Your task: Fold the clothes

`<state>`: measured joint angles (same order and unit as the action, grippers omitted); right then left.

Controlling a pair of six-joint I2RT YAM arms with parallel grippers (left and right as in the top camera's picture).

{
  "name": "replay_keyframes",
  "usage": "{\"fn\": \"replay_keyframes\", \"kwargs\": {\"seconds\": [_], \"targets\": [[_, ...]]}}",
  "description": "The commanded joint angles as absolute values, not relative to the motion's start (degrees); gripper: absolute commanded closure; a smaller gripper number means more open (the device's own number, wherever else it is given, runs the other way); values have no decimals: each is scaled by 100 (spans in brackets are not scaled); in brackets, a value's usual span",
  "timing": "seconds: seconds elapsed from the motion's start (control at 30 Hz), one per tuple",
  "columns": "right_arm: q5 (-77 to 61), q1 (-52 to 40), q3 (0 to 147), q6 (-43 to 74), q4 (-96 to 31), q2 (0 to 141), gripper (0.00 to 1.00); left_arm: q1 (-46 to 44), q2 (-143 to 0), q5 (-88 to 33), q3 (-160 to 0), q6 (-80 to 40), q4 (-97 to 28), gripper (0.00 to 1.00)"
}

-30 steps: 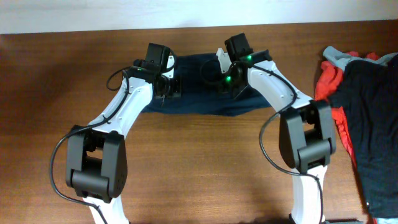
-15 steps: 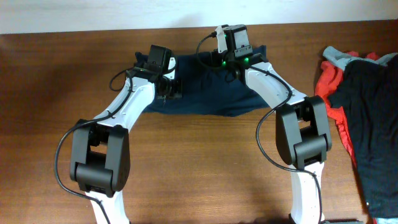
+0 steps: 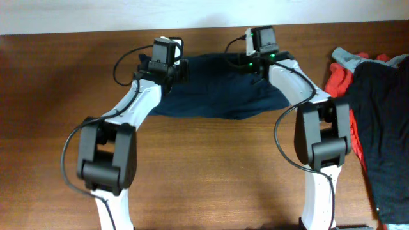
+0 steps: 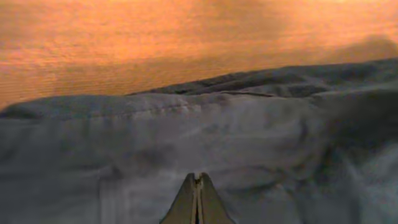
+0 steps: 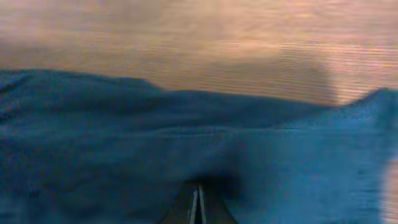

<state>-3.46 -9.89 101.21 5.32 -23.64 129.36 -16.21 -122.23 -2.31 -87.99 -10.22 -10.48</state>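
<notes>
The dark blue shorts (image 3: 217, 89) lie spread across the far middle of the table (image 3: 51, 96), and both arms reach to the far edge of the shorts. The left claw (image 4: 198, 186) is pressed fully shut, its tips raised above the table just this side of a stitched seam. The right claw (image 5: 198, 200) is shut the same way over the right end of the shorts. The wrist views are blurred, so I cannot tell whether either claw has a fold nipped between its tips.

That doubt is the main risk. If the tips closed on nothing, or on the top layer alone, a lift would leave the shorts behind or peel one layer and bunch it. If only one claw holds, the cloth would skew and the fold would come out crooked. Soft cotton can also slide out of so thin a pinch. A pull beyond the shorts' far edge could drag them over the back of the table, which looks close there.

The table is brown wood with a visible grain. A heap of other clothes (image 3: 377, 115), black over orange-red with some grey, sits well to the right of the shorts. A pale wall (image 3: 96, 16) runs behind the shorts.
</notes>
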Motion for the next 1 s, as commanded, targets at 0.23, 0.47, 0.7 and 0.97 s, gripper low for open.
{"fn": "replay_keyframes", "kwargs": {"seconds": [0.23,0.47,0.7,0.97], "targets": [[-198,-891,10167,489,-1837,13555,96,-1315,-13238,392,-8823,-1000,-445,99],[-119,-893,10267,467,-1865,13563,96,-1319,-12853,281,-8912,-993,-447,99],[-541,-899,10558,469,-2910,12315,96,-1382,-11441,-19,-9096,-991,-1173,98],[-2829,-910,10554,467,-5328,11229,96,-1372,-11039,-340,-9091,-952,-2985,98]]}}
